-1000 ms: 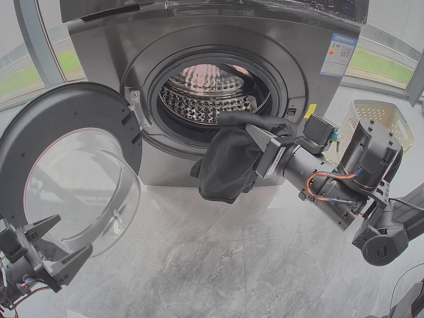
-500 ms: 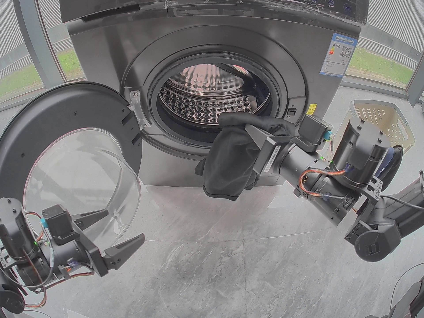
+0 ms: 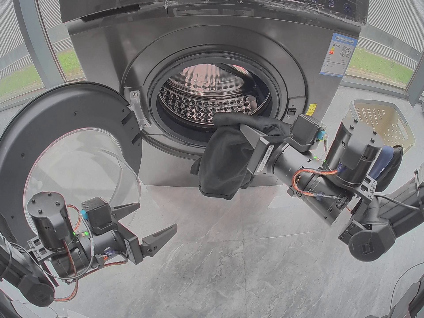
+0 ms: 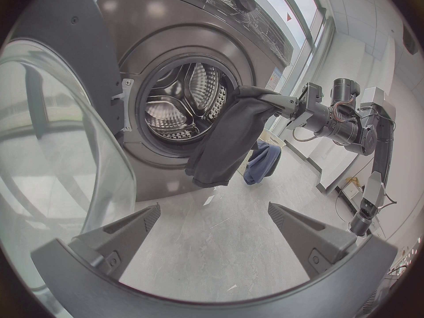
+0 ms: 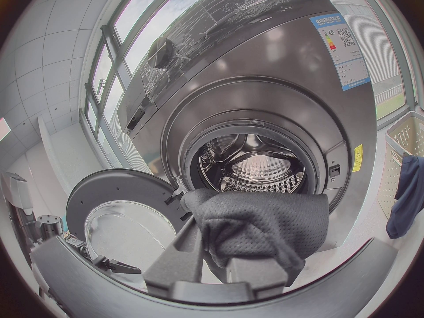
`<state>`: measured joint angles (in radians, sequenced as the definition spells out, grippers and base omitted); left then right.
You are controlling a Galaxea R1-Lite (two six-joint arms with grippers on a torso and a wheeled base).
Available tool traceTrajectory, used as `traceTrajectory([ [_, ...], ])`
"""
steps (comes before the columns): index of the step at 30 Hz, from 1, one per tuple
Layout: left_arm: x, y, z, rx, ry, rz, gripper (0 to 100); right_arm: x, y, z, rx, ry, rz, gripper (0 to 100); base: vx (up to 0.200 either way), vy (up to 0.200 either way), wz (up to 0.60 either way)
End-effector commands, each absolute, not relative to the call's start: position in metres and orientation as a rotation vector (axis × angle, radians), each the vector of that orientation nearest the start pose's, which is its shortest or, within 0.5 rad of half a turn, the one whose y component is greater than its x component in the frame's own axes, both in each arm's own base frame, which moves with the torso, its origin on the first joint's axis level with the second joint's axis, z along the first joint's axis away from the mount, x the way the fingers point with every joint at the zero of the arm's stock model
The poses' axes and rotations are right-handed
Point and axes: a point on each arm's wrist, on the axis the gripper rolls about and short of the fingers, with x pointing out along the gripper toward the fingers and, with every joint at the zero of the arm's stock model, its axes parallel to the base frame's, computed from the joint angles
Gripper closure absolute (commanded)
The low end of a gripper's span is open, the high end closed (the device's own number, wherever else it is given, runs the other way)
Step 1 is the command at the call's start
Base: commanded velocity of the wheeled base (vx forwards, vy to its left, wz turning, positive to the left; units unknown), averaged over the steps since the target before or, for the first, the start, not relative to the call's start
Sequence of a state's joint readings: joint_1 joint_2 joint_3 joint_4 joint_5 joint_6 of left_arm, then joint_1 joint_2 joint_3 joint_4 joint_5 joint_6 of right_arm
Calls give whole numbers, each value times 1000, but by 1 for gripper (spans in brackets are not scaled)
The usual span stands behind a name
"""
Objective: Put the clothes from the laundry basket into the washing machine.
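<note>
One washing machine [image 3: 212, 36] fills my head view, front-loading and dark grey. Its single round door [image 3: 66, 120] is swung fully open to the robot's left. The one steel drum [image 3: 205, 91] stands exposed behind the open mouth.

One cream, perforated laundry basket [image 3: 388, 118] sits on the floor to the right of the machine, behind my right arm. One blue garment [image 5: 408, 195] hangs over the basket's rim and down its outer wall.

I count two garments in all. The second is a black garment [image 3: 223, 162], held up in front of the lower right edge of the machine's mouth. Its top fold lies level with the door seal, and the rest hangs down outside across the front panel. It is clear of the floor and not inside the drum.

There are two grippers. My right gripper [image 3: 247, 131] is clamped on the black garment's upper edge. In the right wrist view the fabric bunches over and between its fingers [image 5: 187, 255].

My left gripper [image 3: 157, 217] hangs low over the floor, just in front of the open door. Its jaws are spread wide with nothing between them, and they point toward the machine.
</note>
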<state>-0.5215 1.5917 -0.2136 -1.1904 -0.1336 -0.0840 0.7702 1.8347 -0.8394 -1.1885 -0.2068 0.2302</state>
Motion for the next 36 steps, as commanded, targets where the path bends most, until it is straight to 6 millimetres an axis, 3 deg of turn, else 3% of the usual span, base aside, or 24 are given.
traceTrajectory([
  [1,197,-122,108,-39,245,-662,0,246,233,203,316,-109,583,100,0,0,0],
  [14,214,-139,86,-67,265,-682,0,249,237,199,309,-98,583,100,0,0,0],
  [30,236,-154,88,-109,234,-686,0,253,239,204,314,-111,581,100,0,0,0],
  [36,245,-160,80,-109,248,-688,0,255,238,208,326,-131,577,100,0,0,0],
])
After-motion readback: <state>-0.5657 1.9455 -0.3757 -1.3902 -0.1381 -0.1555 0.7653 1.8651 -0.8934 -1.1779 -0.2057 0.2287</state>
